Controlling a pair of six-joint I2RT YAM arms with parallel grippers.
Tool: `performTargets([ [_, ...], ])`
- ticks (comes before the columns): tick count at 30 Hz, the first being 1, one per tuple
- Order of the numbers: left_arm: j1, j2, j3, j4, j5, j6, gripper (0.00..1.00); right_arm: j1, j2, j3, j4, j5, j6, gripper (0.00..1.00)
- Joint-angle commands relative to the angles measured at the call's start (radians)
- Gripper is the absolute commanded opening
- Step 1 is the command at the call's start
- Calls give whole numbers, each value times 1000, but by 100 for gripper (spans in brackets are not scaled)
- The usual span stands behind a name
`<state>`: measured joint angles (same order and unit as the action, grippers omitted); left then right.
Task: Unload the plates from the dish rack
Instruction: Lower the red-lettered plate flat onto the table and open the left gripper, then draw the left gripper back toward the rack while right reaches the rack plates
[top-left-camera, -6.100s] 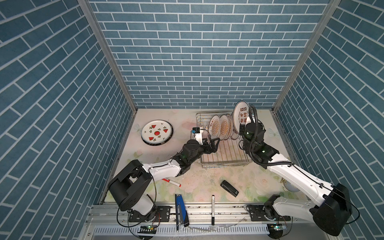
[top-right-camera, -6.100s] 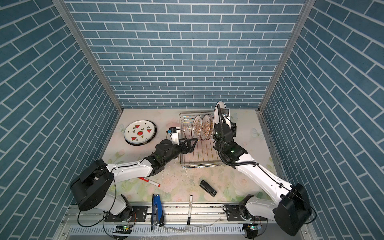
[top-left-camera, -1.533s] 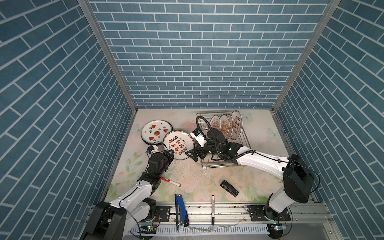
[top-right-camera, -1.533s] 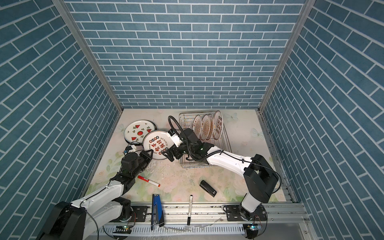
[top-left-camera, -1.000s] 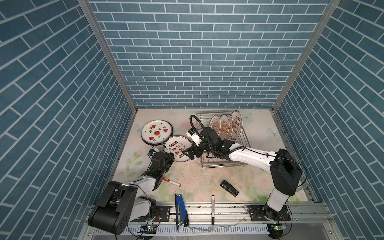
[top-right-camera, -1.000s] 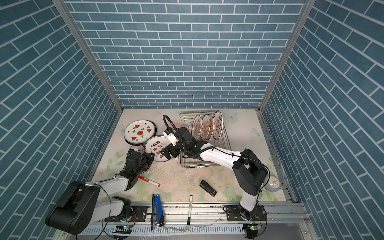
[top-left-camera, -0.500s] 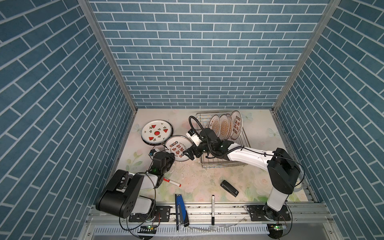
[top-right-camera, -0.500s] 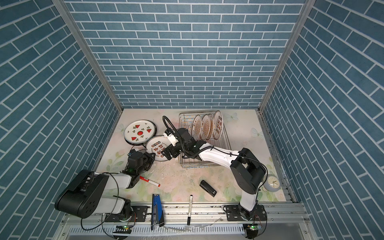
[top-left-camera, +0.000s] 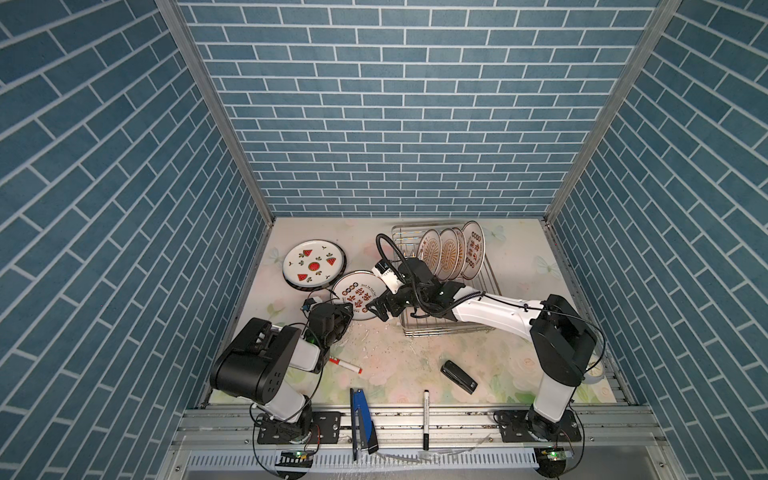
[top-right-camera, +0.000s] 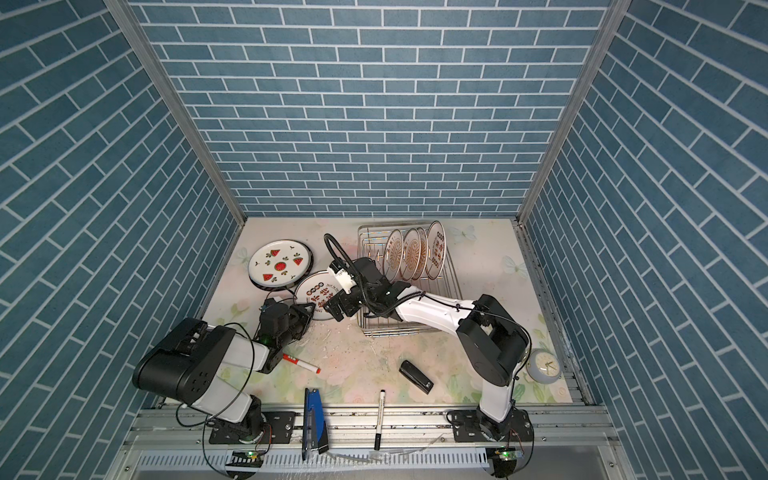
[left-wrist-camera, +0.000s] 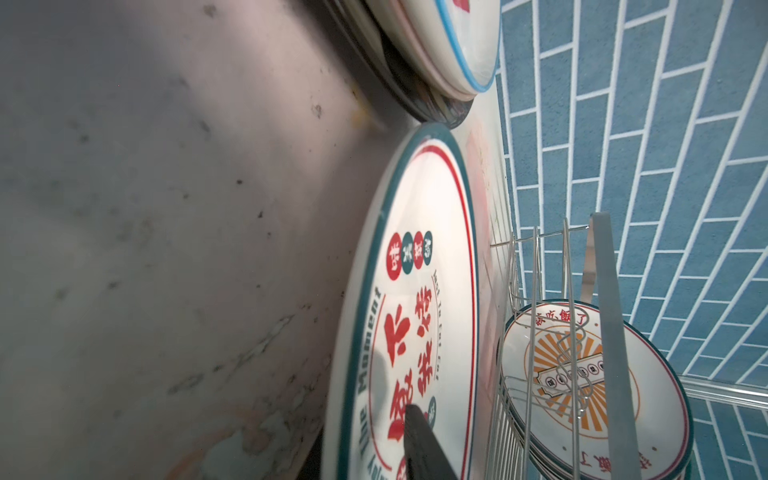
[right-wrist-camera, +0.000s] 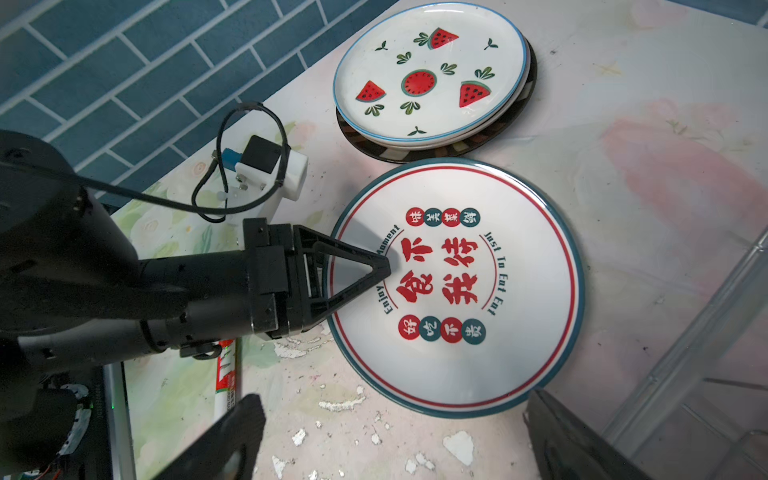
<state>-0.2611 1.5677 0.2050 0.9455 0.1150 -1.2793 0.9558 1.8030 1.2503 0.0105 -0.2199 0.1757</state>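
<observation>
The lettered plate (right-wrist-camera: 457, 291) lies flat beside the dish rack (top-left-camera: 440, 331); my left claw (right-wrist-camera: 376, 276) straddles its rim, and I cannot tell whether it grips. My right claw (top-left-camera: 376, 311) hangs wide open, nearer the four plates (top-left-camera: 451, 253) standing edge-on in the rack

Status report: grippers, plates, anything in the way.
Left gripper over lettered plate rim, grip unclear; right gripper open above it. Plate flat on table beside watermelon stack; four plates left in dish rack. Right arm crosses rack.
</observation>
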Motion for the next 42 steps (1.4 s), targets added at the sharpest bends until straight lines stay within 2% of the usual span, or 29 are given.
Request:
performTargets([
  [1,6,18,-9,78,-4,3,28,6,18,52,-8,18,-34,99],
  [2,6,17,-16,87,-11,2,29,6,22,58,-14,13,-35,99],
  [5,6,-1,-11,53,-19,7,48,5,32,73,-27,9,-36,99],
  [6,6,-7,-8,40,-17,11,52,6,33,75,-27,10,-35,99],
  [10,6,-48,-24,9,-50,11,54,6,33,77,-29,8,-32,99],
  [11,6,-65,-26,-10,-62,12,72,5,33,77,-30,8,-32,99],
  [12,6,-89,-26,-40,-72,17,79,6,32,77,-32,10,-31,99],
  [15,6,-169,-25,-137,-93,31,81,6,27,76,-33,15,-34,99],
  [16,6,-206,-29,-172,-107,36,96,6,24,77,-36,19,-37,99],
  [17,6,-241,-31,-210,-119,41,99,6,20,77,-40,24,-40,99],
  [24,-2,-575,-47,-549,-246,71,100,6,-74,31,-47,59,-86,99],
  [28,-9,-756,-33,-684,-249,134,100,4,-176,-37,-19,113,-104,99],
  [31,-12,-830,-45,-630,-182,203,100,4,-249,-84,-10,187,-120,99],
  [34,-51,-850,-75,-443,-84,311,100,-7,-320,-125,-8,264,-134,99],
  [42,-242,-731,6,-254,15,488,100,-141,-469,-197,-30,448,-74,99],
])
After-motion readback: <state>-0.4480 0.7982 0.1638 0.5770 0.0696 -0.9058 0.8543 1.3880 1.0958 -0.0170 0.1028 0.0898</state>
